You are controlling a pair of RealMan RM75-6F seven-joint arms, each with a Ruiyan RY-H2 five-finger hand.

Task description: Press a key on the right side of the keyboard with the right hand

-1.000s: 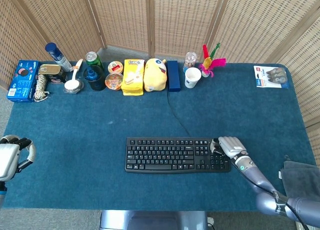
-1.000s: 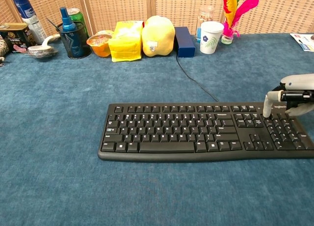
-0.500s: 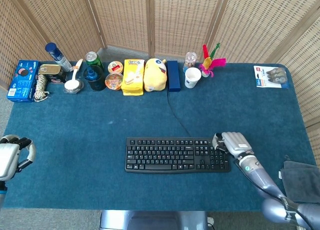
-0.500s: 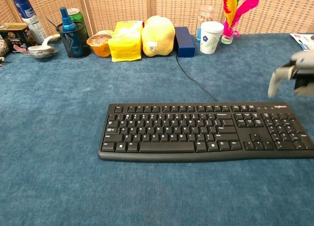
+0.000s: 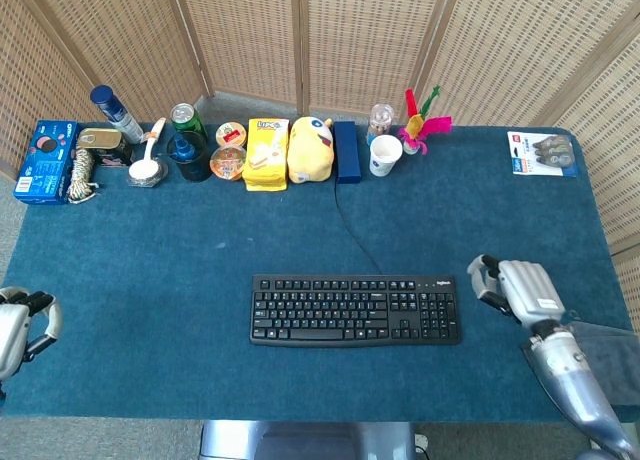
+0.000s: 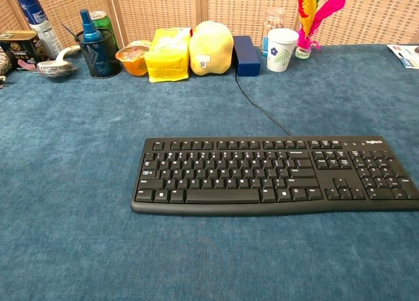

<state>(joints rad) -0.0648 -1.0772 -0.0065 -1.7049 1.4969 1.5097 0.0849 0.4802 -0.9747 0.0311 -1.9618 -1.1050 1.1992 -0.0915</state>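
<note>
The black keyboard (image 5: pixel 355 308) lies at the middle front of the blue table, and it fills the chest view as the same keyboard (image 6: pixel 275 177) with its number pad at the right end. My right hand (image 5: pixel 515 288) hovers to the right of the keyboard, apart from it, back facing up and fingers curled under, holding nothing. My left hand (image 5: pixel 20 325) sits at the table's left edge with its fingers curled in, also holding nothing. Neither hand shows in the chest view.
The keyboard's cable (image 5: pixel 345 225) runs back to a row of items along the far edge: a paper cup (image 5: pixel 385 155), a yellow plush (image 5: pixel 310 150), a yellow pack (image 5: pixel 266 153) and cans. A blister pack (image 5: pixel 541 152) lies far right. A dark cloth (image 5: pixel 600 345) hangs by my right arm.
My right hand lifted off the keyboard's number pad and drew back to the right, leaving the chest view. The left hand slid slightly lower and left.
</note>
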